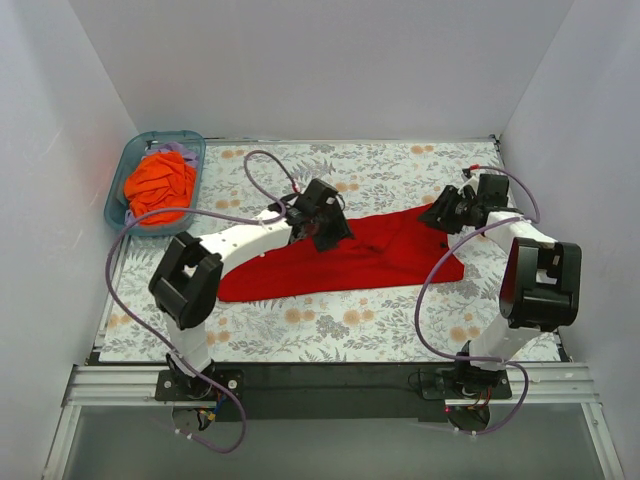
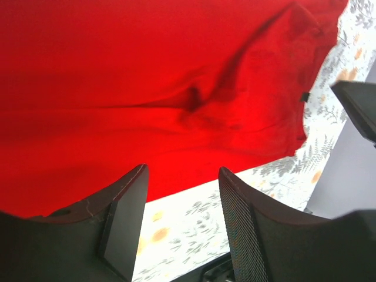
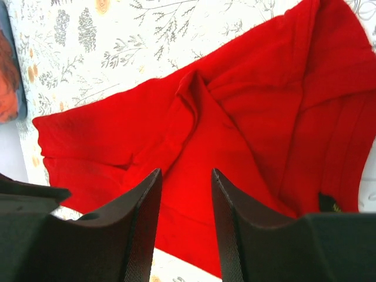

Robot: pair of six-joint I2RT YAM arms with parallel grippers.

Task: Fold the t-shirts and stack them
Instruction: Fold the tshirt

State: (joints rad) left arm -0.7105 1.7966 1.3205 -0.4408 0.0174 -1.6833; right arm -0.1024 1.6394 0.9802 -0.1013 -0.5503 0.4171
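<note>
Across the table [image 1: 400, 170], creased red t-shirt [image 1: 350, 262]

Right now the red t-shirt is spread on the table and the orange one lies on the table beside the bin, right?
Not quite. The orange t-shirt lies inside the teal bin, not beside it; the top external view shows this. The red t-shirt is spread on the table, as you say.

Plain white walls [image 1: 320, 70] close in the tabletop [image 1: 400, 325] on its far, left and right edges, under even light. Its pale covering is printed with grey ferns and orange flowers; a black strip [image 1: 330, 385] and aluminium rails [image 1: 110, 385] run along the near edge.
</note>
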